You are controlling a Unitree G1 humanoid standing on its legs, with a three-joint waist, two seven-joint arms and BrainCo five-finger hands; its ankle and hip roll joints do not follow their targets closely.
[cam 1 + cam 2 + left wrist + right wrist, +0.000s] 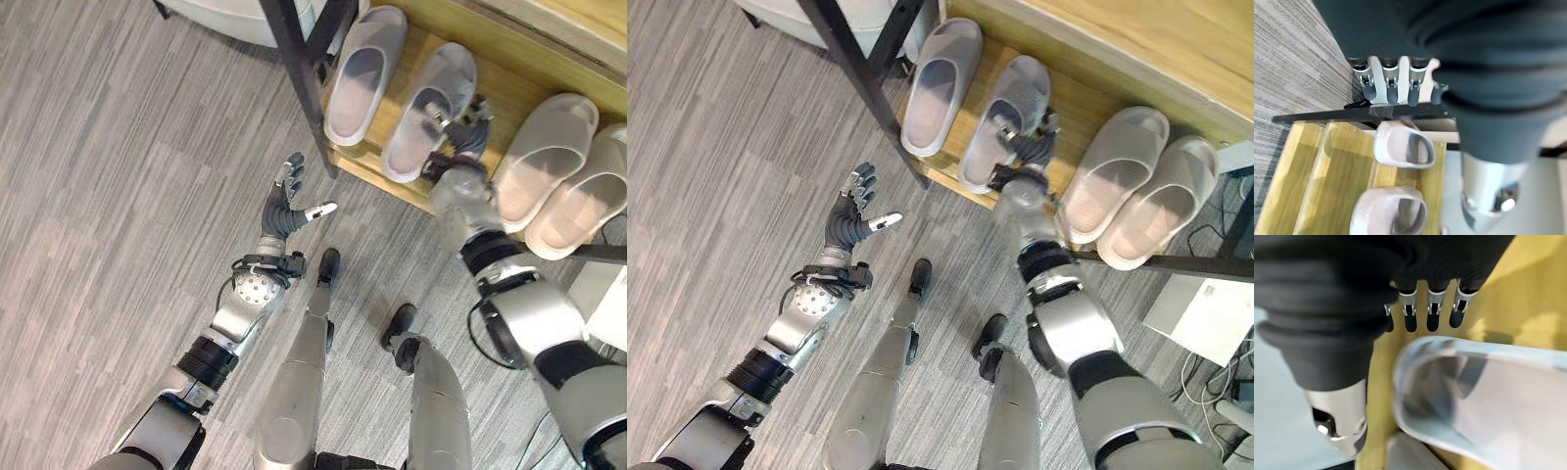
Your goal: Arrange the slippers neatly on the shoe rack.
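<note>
Grey wood-grain floor (118,196) runs up to a low wooden shoe rack (509,93) with a black metal frame (294,69). Four slippers lie on its shelf: a grey pair to the robot's left, far grey slipper (364,73) and near grey slipper (429,110), and a cream pair (563,176) to the right, side by side and touching.

Right hand (460,132) sits at the right side of the near grey slipper. In the right wrist view its fingers (1432,316) look fairly straight over the shelf past the slipper's rim; the hand is spread open, so the slipper is not grasped.

Left hand (286,206) hovers over the floor near the frame leg, fingers relaxed and spread, holding nothing.

Judgement: final alignment step. All slippers are on the rack; the near grey one angles slightly against its mate. Next move likely a small nudge to square it, then withdrawal.

Obstacles: the frame leg just beside the far grey slipper; the cream pair close to the right forearm.
</note>
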